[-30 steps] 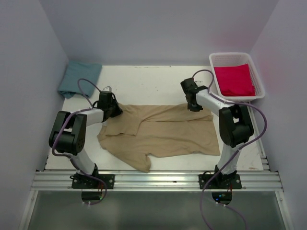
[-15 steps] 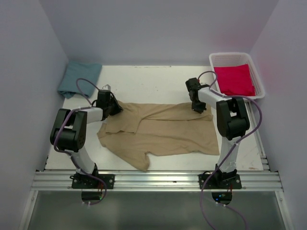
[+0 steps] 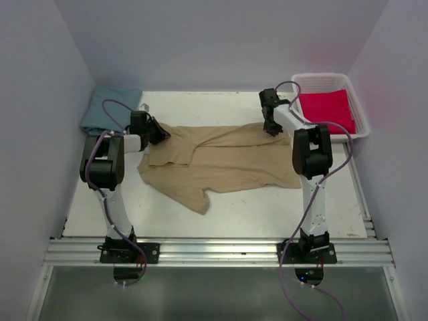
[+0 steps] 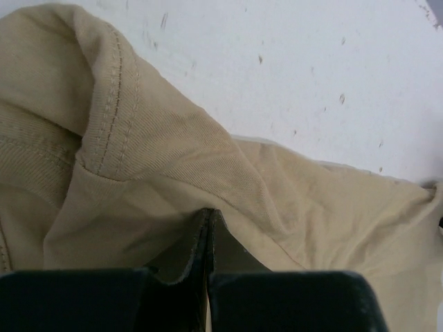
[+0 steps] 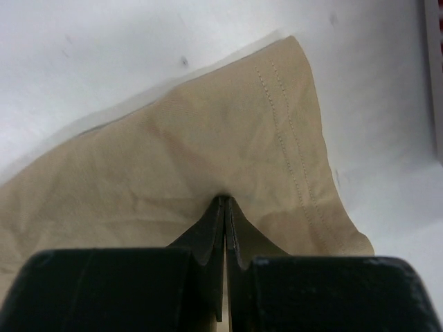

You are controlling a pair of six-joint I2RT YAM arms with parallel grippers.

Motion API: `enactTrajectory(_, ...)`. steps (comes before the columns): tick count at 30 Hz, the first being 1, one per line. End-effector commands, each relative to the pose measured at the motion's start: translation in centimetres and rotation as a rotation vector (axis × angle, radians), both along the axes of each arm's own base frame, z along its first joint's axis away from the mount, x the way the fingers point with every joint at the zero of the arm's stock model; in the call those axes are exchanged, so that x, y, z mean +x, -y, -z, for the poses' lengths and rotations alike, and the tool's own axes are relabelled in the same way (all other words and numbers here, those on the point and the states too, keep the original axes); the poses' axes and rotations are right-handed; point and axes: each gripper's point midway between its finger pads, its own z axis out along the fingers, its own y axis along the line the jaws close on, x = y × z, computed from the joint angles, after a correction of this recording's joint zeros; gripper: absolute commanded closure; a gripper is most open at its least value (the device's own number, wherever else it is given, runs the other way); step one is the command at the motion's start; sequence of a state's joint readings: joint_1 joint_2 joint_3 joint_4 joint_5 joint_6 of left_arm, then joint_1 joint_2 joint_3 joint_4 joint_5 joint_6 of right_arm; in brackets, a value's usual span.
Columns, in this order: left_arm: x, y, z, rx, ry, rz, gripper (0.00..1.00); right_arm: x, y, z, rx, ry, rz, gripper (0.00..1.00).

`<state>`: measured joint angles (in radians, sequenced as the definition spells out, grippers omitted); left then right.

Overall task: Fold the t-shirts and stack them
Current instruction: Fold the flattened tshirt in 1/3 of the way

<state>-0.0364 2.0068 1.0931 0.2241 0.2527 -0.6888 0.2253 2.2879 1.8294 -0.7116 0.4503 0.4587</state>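
Note:
A tan t-shirt [image 3: 221, 166] lies spread across the middle of the table, its far edge stretched between the two arms. My left gripper [image 3: 159, 132] is shut on its far left corner, near the shoulder seam [image 4: 111, 111]. My right gripper [image 3: 271, 128] is shut on the far right corner by the stitched hem [image 5: 291, 145]. In both wrist views the fingers pinch tan cloth with no gap. A folded teal-blue t-shirt [image 3: 110, 110] sits at the far left corner. A red-pink t-shirt [image 3: 326, 110] lies in the white basket [image 3: 297, 81].
The basket stands at the far right corner against the wall. White walls close in the table on three sides. The metal rail [image 3: 214, 251] with both arm bases runs along the near edge.
Both grippers have moved toward the far wall, dragging the tan t-shirt with them. Its near edge has slid away from the rail and the arms are stretched out further.

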Motion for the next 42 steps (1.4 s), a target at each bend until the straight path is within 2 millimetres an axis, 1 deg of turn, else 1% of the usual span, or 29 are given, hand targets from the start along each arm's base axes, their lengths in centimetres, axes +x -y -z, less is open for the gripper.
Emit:
enactTrajectory(1,2.6,-0.3,1.0,-0.057,-0.004,0.032,1.0,1.3,-1.9,3.7,0.108,-0.055,-0.031,1.0)
enactTrajectory(3,4.0,-0.9,1.3,-0.103,0.014,0.04,1.0,2.5,-2.4,4.3,0.139,-0.046,-0.05,1.0)
enactTrajectory(7,7.3,-0.2,-2.3,-0.176,0.16,0.115,1.0,5.9,-4.5,2.0,0.223,0.068,-0.127,1.0)
enactTrajectory(8,7.7,0.0,-3.6,-0.187,0.204,0.133,1.0,7.5,-5.2,0.7,0.245,0.152,-0.159,1.0)
enactTrajectory(9,8.3,0.2,-6.2,-0.188,0.285,0.158,1.0,7.2,-5.7,-0.8,0.277,0.192,-0.186,1.0)
enactTrajectory(10,8.3,0.3,-7.5,-0.184,0.324,0.166,1.0,7.6,-6.1,-2.6,0.291,0.254,-0.206,1.0)
enactTrajectory(11,8.3,0.3,-9.2,-0.179,0.371,0.176,1.0,9.2,-6.6,-5.3,0.312,0.385,-0.225,1.0)
enactTrajectory(12,8.3,0.4,-13.1,-0.168,0.477,0.196,0.98,8.3,-6.5,-8.1,0.32,0.448,-0.238,1.0)
enactTrajectory(13,7.7,0.5,-14.0,-0.165,0.502,0.2,0.95,9.0,-6.8,-10.9,0.337,0.557,-0.258,1.0)
enactTrajectory(14,7.0,0.4,-17.4,-0.154,0.574,0.206,0.93,8.6,-7.1,-12.4,0.345,0.598,-0.272,1.0)
enactTrajectory(15,6.5,0.6,-19.1,-0.152,0.623,0.213,0.84,7.5,-6.8,-15.5,0.352,0.656,-0.284,1.0)
enactTrajectory(16,5.3,0.8,-19.0,-0.166,0.608,0.211,0.76,7.0,-7.4,-16.8,0.36,0.679,-0.311,0.96)
enactTrajectory(17,4.0,0.8,-21.9,-0.163,0.66,0.207,0.69,6.2,-7.5,-18.1,0.36,0.693,-0.322,0.92)
enactTrajectory(18,2.4,1.0,-20.7,-0.168,0.627,0.2,0.61,5.4,-7.5,-18.4,0.358,0.688,-0.324,0.86)
enactTrajectory(19,1.3,1.1,-21.0,-0.162,0.618,0.19,0.58,4.1,-8.4,-20.8,0.365,0.717,-0.351,0.67)
enactTrajectory(20,-0.4,1.1,-21.8,-0.135,0.593,0.172,0.55,2.9,-8.6,-20.6,0.347,0.682,-0.37,0.58)
enactTrajectory(21,-1.4,0.7,-20.3,-0.1,0.536,0.121,0.51,1.8,-8.6,-20.2,0.328,0.655,-0.371,0.5)
enactTrajectory(22,-2.6,1.7,-19.9,-0.068,0.505,0.129,0.5,0.2,-9.6,-21.3,0.319,0.657,-0.396,0.39)
enactTrajectory(24,-5.9,2.5,-18.6,-0.03,0.379,0.101,0.47,-2.8,-10.3,-19.2,0.316,0.558,-0.421,0.32)
enactTrajectory(26,-9.7,3.6,-16.6,-0.015,0.277,0.112,0.47,-6.1,-13.0,-18.6,0.403,0.494,-0.502,0.3)
enactTrajectory(28,-13.2,3.7,-13.4,0.002,0.163,0.097,0.47,-9.3,-14.8,-16.3,0.467,0.397,-0.529,0.29)
enactTrajectory(29,-15.0,3.8,-14.0,-0.005,0.175,0.101,0.46,-10.7,-15.8,-16.1,0.507,0.371,-0.568,0.29)
enactTrajectory(30,-16.9,3.5,-11.9,0.001,0.123,0.084,0.46,-12.8,-17.3,-14.7,0.569,0.303,-0.632,0.27)
enactTrajectory(31,-17.9,3.3,-11.7,-0.018,0.119,0.062,0.46,-14.6,-19.0,-14.3,0.597,0.27,-0.682,0.27)
enactTrajectory(32,-19.0,2.9,-13.0,-0.028,0.164,0.043,0.46,-15.7,-19.8,-13.7,0.619,0.248,-0.702,0.27)
enactTrajectory(33,-20.2,2.6,-11.9,-0.027,0.146,0.03,0.46,-18.0,-21.0,-12.8,0.657,0.201,-0.753,0.26)
enactTrajectory(36,-22.4,1.8,-12.1,-0.03,0.156,-0.007,0.44,-21.1,-22.9,-10.9,0.698,0.141,-0.807,0.25)
enactTrajectory(39,-24.1,1.3,-10.9,-0.024,0.121,-0.024,0.44,-22.6,-23.4,-9.1,0.687,0.08,-0.827,0.25)
enactTrajectory(42,-25.0,1.4,-9.4,-0.041,0.081,-0.033,0.43,-24.3,-25.2,-7.7,0.695,0.021,-0.867,0.26)
